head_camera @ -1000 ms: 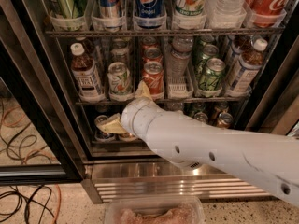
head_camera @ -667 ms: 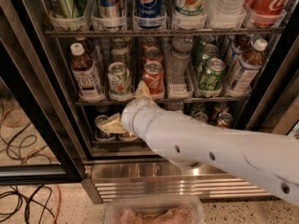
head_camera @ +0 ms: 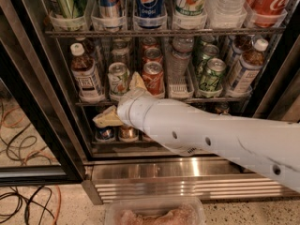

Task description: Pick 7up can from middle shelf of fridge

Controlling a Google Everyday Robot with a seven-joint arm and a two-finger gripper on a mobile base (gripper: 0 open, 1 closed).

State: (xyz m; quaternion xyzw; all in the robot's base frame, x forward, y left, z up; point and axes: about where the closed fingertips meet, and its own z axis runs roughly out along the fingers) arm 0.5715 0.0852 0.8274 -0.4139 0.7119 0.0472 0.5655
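The 7up can [head_camera: 118, 79], whitish-silver with green lettering, stands at the front of a lane on the middle shelf [head_camera: 211, 99] of the black-framed fridge [head_camera: 43, 93]. A red Coca-Cola can [head_camera: 153, 77] is right beside it. My gripper [head_camera: 122, 100], on the end of the white arm [head_camera: 211, 135], is just in front of and slightly below the 7up can. Its tan fingers [head_camera: 107, 117] are spread apart and hold nothing. The arm hides the can's base and part of the shelf edge.
Tea bottles [head_camera: 86, 76] [head_camera: 248, 64], a water bottle [head_camera: 178, 55] and green cans [head_camera: 212, 74] share the shelf. Tall Pepsi cans [head_camera: 150, 3] stand above, small cans [head_camera: 105, 132] below. The ribbed steel base [head_camera: 187, 175], floor cables [head_camera: 23, 200] and a plastic tub [head_camera: 154, 214] lie low.
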